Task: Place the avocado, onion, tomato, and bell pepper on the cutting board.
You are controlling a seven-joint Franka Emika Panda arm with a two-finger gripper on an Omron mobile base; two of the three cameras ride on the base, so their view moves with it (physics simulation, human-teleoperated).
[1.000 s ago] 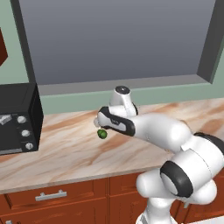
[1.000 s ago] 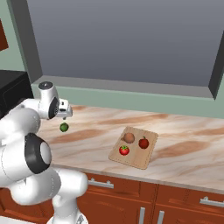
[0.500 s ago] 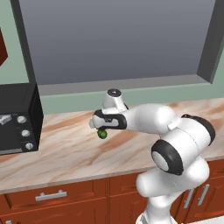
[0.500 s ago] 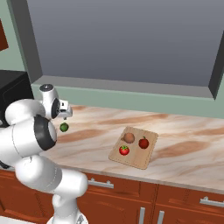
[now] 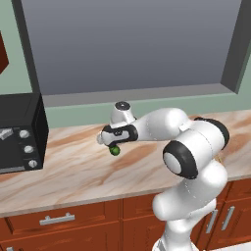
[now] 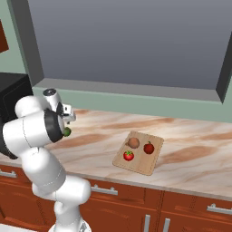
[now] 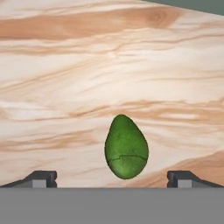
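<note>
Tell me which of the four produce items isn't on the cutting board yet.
The avocado, the only all-green one. It sits at the gripper, off the cutting board, where the onion, tomato and bell pepper rest.

- The surface (image 6: 190, 154) is marbled stone, tan and cream with brown veining, running along the wall under the window, above red-brown wooden cabinets (image 5: 63, 220).
- A black microwave (image 5: 19, 132) stands on it at the far left end.
- The cutting board (image 6: 152, 164) lies flat on it, to the right of my arm, slightly skewed to the front edge.
- On the board: onion (image 6: 133, 142), bell pepper (image 6: 148, 147), tomato (image 6: 128, 156), close together but apart.
</note>
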